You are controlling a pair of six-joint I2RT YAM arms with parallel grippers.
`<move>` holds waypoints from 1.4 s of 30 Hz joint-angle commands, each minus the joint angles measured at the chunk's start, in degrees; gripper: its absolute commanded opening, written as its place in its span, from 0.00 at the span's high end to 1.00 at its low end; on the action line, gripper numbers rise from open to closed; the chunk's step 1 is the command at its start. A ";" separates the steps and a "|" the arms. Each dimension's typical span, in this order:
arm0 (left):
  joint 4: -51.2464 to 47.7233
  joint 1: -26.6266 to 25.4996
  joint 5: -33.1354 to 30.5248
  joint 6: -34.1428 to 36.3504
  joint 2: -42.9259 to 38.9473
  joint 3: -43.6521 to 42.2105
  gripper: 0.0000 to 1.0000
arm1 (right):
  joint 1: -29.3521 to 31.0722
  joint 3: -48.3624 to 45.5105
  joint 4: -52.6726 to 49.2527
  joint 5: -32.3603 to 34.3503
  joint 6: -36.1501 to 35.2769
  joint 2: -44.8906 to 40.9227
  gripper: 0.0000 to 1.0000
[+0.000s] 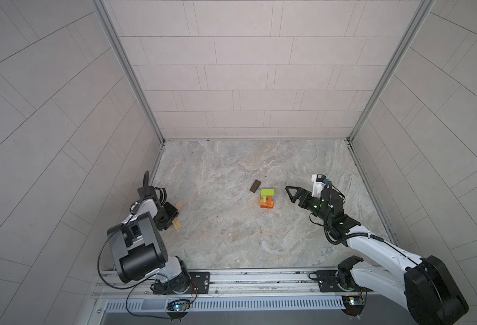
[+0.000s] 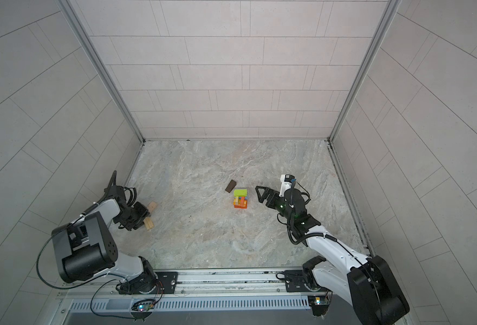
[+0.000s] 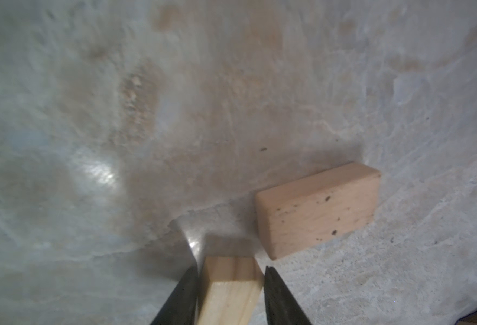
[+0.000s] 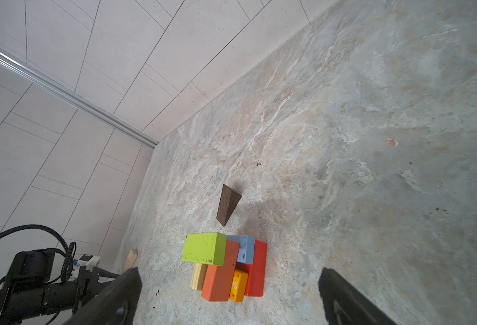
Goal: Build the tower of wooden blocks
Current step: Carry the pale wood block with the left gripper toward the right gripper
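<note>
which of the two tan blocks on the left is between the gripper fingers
The pale striped tan block, lying between the left gripper fingers. The other tan block, speckled with dark flecks, lies on the table beyond it, untouched.

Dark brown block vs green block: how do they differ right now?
The dark brown block lies loose on the marble floor, apart from the tower; the green block sits on top of it. The dark brown block lies skewed, while the green block is roughly square with the stack. Neither gripper touches either.
</note>
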 commanded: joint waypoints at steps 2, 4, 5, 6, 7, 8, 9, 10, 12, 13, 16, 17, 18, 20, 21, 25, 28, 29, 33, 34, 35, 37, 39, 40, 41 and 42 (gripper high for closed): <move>-1.30 -3.99 -0.86 0.97 3.60 0.76 0.65 | -0.23 -0.28 0.11 -0.20 0.65 -1.17 0.00; -1.31 -5.66 -1.22 0.92 4.19 1.33 0.70 | -0.23 -0.21 0.04 -0.11 0.56 -1.17 0.00; -1.43 -6.50 -1.40 0.92 4.52 1.73 0.72 | -0.31 -0.21 0.07 -0.14 0.58 -1.17 0.00; -1.58 -7.34 -1.62 0.92 4.74 2.15 0.73 | -0.34 -0.22 -0.03 -0.09 0.60 -1.15 0.00; -1.83 -8.26 -1.86 0.92 5.08 2.70 0.74 | -0.48 -0.27 -0.14 -0.10 0.50 -1.17 0.00; -2.00 -9.40 -1.97 0.92 5.46 3.40 0.74 | -0.57 -0.14 -0.20 -0.27 0.48 -1.17 0.00; -2.04 -10.75 -2.06 0.92 5.77 3.96 0.74 | -0.79 -0.14 -0.26 -0.48 0.50 -1.17 0.00; -2.04 -12.36 -2.10 0.54 6.07 4.64 0.75 | -1.05 -0.15 -0.33 -0.76 0.46 -1.17 0.00; -1.80 -15.98 -2.43 -0.59 6.87 6.09 0.75 | -1.49 0.03 -0.47 -1.42 0.52 -1.22 0.00; -1.41 -17.97 -2.38 -1.56 7.50 6.81 0.75 | -1.74 0.04 -0.60 -1.74 0.73 -1.24 0.00; 0.17 -24.94 -1.47 -3.73 9.99 9.74 0.74 | -2.63 -0.02 -0.65 -3.34 1.15 -1.98 0.00; 0.19 -27.30 -1.50 -3.99 11.20 11.04 0.74 | -3.09 0.04 -1.04 -3.53 1.01 -2.51 0.00; 0.18 -29.49 -1.58 -4.13 12.10 12.36 0.75 | -3.56 0.11 -1.38 -3.62 0.75 -2.74 0.00; 0.33 -33.89 -2.01 -4.97 14.20 14.56 0.74 | -4.46 0.81 -3.33 -3.87 -0.28 -2.94 0.00; 0.80 -35.44 -2.13 -5.40 14.89 15.17 0.75 | -4.60 1.23 -4.29 -3.89 -0.89 -3.06 0.00; 2.36 -42.90 -3.16 -6.52 17.11 17.65 0.74 | -4.71 3.13 -7.89 -3.78 -3.45 -3.73 0.00; 1.51 -46.78 -4.54 -6.42 18.50 19.34 0.73 | -4.71 4.06 -9.20 -4.16 -4.51 -3.68 0.00; 1.41 -47.42 -4.74 -6.29 18.80 19.41 0.71 | -4.71 4.54 -9.99 -4.32 -4.94 -3.40 0.00; 1.59 -48.56 -4.85 -5.52 17.91 17.92 0.60 | -4.63 6.54 -11.79 -6.14 -6.19 -1.71 0.00; 1.51 -48.82 -5.13 -5.23 17.17 17.41 0.56 | -4.62 7.31 -12.56 -6.79 -6.56 -1.30 0.00; 1.59 -48.90 -5.23 -5.08 16.53 17.02 0.53 | -4.49 8.05 -13.50 -7.11 -6.98 -1.26 0.00; 1.10 -49.01 -5.93 -4.88 14.53 16.26 0.48 | -3.57 10.32 -17.52 -6.35 -9.12 -1.44 0.00; 0.28 -49.00 -6.63 -4.37 12.37 16.03 0.44 | -2.65 13.10 -22.53 -5.41 -11.64 -1.90 0.00; -0.37 -49.02 -7.21 -3.98 11.12 16.16 0.42 | -2.18 16.01 -25.43 -5.18 -13.00 -2.08 0.00; -1.10 -49.11 -7.57 -3.68 9.89 16.32 0.40 | -1.84 17.64 -27.77 -4.93 -14.16 -2.26 0.00; -1.98 -49.11 -8.05 -3.35 8.29 16.48 0.38 | -1.32 19.61 -31.06 -4.48 -15.79 -2.48 0.00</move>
